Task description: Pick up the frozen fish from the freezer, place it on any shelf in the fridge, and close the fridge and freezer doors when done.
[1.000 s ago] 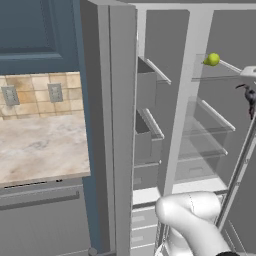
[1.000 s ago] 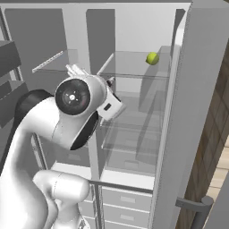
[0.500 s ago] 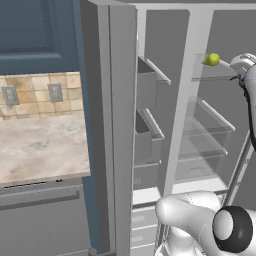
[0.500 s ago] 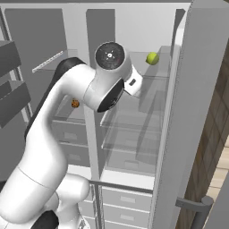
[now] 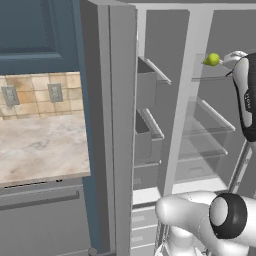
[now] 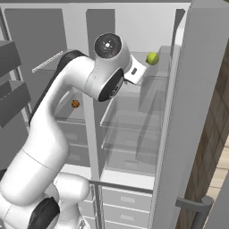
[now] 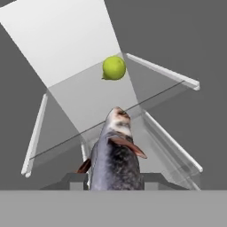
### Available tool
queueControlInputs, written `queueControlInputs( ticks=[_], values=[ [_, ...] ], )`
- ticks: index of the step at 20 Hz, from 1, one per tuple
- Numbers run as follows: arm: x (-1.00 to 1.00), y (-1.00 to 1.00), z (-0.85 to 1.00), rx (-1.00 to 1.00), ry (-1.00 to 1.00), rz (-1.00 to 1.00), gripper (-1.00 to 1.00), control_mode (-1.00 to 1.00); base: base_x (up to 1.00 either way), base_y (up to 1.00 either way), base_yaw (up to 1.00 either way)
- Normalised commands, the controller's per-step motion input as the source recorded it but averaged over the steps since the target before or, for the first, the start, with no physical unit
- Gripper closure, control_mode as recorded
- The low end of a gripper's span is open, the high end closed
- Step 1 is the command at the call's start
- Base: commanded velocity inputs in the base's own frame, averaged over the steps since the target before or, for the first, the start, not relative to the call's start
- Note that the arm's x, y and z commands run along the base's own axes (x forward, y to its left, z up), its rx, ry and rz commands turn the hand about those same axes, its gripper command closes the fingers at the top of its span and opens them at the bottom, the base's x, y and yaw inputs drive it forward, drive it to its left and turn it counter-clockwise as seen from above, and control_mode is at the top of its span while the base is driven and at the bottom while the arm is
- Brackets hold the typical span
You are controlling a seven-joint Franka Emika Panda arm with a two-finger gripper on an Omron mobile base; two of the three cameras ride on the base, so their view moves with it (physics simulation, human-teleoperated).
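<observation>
At the fridge's top glass shelf point(image 7: 88, 102), I have the gripper point(image 7: 114, 179) clamped on the frozen fish point(image 7: 115, 155), head pointing toward the lime point(image 7: 114, 68). Placement step. Next I should judge reaching farther in, then letting go over the shelf.

I hold the frozen fish point(image 7: 116, 155) between my fingers, head pointing away from me; beyond its head lies a clear glass shelf point(image 7: 88, 99); a green lime point(image 7: 114, 68) sits farther back on that shelf.
</observation>
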Motion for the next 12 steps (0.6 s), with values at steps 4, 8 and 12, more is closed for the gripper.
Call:
queueControlInputs(
  ticks=[4, 8, 12],
  values=[
    [0.55, -0.15, 0.0, 0.0, 0.0, 0.02, 1.0, -1.0, 0.0, 0.0, 0.0],
    [0.61, -0.16, 0.0, 0.0, 0.02, 0.01, 1.0, -1.0, 0.0, 0.0, 0.0],
    [0.82, -0.15, 0.0, 0.0, 0.05, 0.0, 1.0, -1.0, 0.0, 0.0, 0.0]
  ],
)
